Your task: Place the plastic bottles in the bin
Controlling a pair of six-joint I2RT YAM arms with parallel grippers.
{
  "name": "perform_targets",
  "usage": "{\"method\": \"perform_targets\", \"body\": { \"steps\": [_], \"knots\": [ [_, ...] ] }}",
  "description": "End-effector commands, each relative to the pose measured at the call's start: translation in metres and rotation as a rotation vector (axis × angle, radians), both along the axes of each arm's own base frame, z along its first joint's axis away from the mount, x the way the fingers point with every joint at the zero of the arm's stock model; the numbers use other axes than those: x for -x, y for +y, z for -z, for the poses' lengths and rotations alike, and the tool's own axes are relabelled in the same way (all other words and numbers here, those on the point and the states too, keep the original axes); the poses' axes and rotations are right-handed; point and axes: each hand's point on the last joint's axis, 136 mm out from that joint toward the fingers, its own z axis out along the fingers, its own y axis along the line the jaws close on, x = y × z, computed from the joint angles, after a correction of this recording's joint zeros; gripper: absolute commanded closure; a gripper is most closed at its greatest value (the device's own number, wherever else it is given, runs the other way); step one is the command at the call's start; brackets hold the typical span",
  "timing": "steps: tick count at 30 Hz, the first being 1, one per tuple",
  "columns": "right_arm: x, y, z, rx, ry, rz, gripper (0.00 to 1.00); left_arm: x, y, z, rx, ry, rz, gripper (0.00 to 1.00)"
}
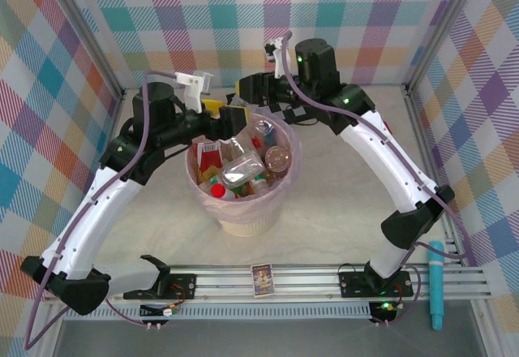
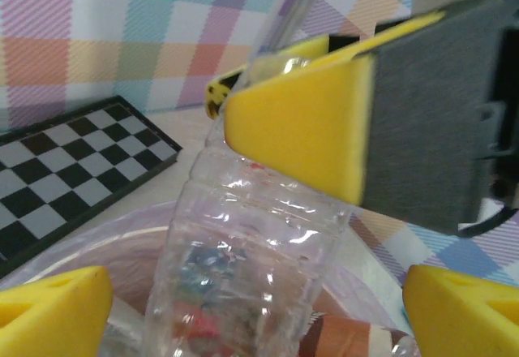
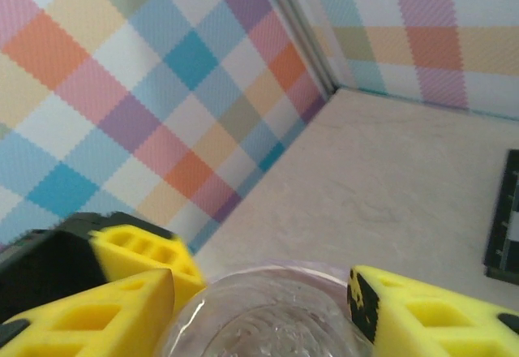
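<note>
The tabletop carries the bin between my two arms, and many bottles already lie in it. One clear bottle hangs nearly upright just above the far rim. My right fingers are clenched on its upper part. My left fingers stand released, wide on both sides, not touching it. I judge this is the dropping step. Next, the right fingers must let go, with the bottle well inside the rim.
</note>
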Motion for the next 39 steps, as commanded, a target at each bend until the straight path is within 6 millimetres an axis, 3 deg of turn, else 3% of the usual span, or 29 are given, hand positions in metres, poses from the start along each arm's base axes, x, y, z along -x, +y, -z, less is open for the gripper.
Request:
{"method": "perform_targets", "body": {
  "steps": [1,6,10,19,26,28,30,34,39],
  "knots": [
    [-0.013,-0.015,-0.024,-0.065,-0.1,0.113,0.45,0.006,0.029,-0.022,0.074,-0.033,-0.145,0.08],
    [-0.022,-0.006,-0.003,-0.062,-0.088,0.111,0.46,0.008,0.079,0.005,0.146,0.095,-0.348,0.13],
    [-0.023,0.005,0.023,-0.013,-0.044,0.081,0.43,0.011,0.094,0.035,0.187,0.187,-0.408,0.15],
    [-0.003,0.028,0.068,0.101,-0.012,-0.007,0.41,0.02,0.095,0.074,0.208,0.291,-0.419,0.17],
    [0.007,0.03,0.102,0.126,0.057,-0.01,0.39,0.014,0.086,0.09,0.236,0.326,-0.391,0.17],
    [0.01,0.028,0.102,0.128,0.053,-0.009,0.36,0.01,0.08,0.091,0.248,0.335,-0.368,0.17],
    [0.011,0.023,0.096,0.135,0.03,-0.004,0.25,0.007,0.078,0.09,0.253,0.336,-0.364,0.18],
    [0.015,0.012,0.066,0.198,-0.041,-0.005,0.06,0.004,0.078,0.09,0.242,0.334,-0.372,0.18],
    [0.011,-0.004,0.047,0.301,-0.075,0.017,0.05,0.001,0.078,0.095,0.235,0.343,-0.377,0.19]
  ]
}}
